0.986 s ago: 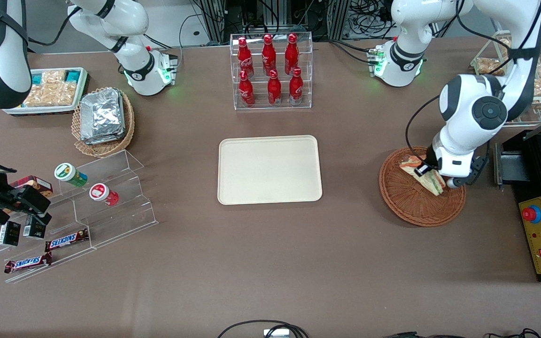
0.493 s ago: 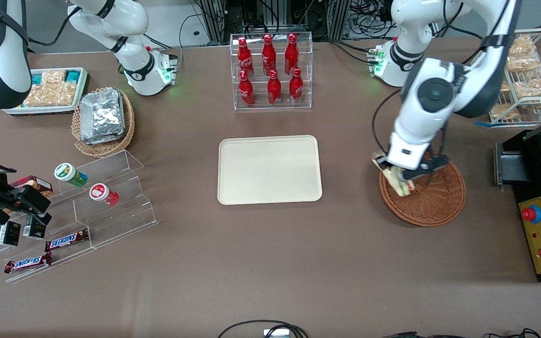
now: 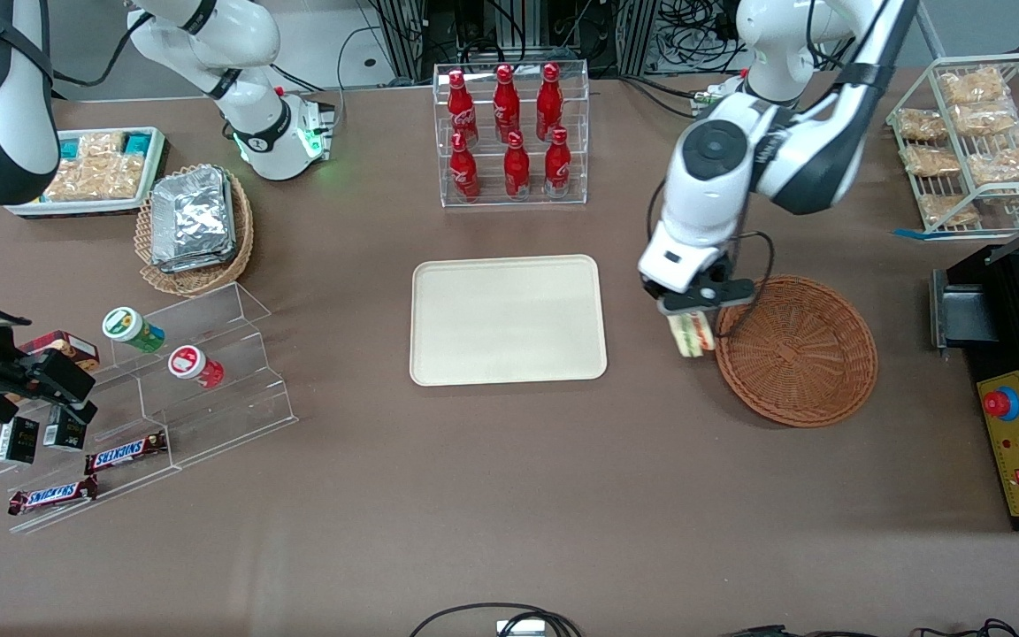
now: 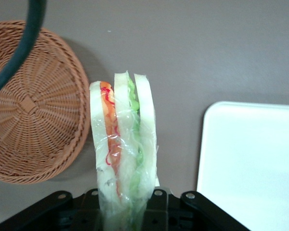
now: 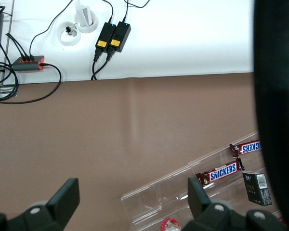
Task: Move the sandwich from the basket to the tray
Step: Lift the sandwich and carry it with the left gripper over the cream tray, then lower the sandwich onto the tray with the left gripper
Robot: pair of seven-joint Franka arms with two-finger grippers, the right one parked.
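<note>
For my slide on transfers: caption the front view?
Gripper carries the sandwich between emptied basket and tray.

**Sandwich removed from basket**

The pincer has carried the sandwich up out of the basket. It now hangs over the bare tabletop, between basket and tray. The basket is left empty.

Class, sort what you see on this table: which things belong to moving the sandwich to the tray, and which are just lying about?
Part of the job: sandwich, held by the gripper between basket and tray.

Lying about: red bottles, foil packs, chocolate bars, snack rack.
</note>
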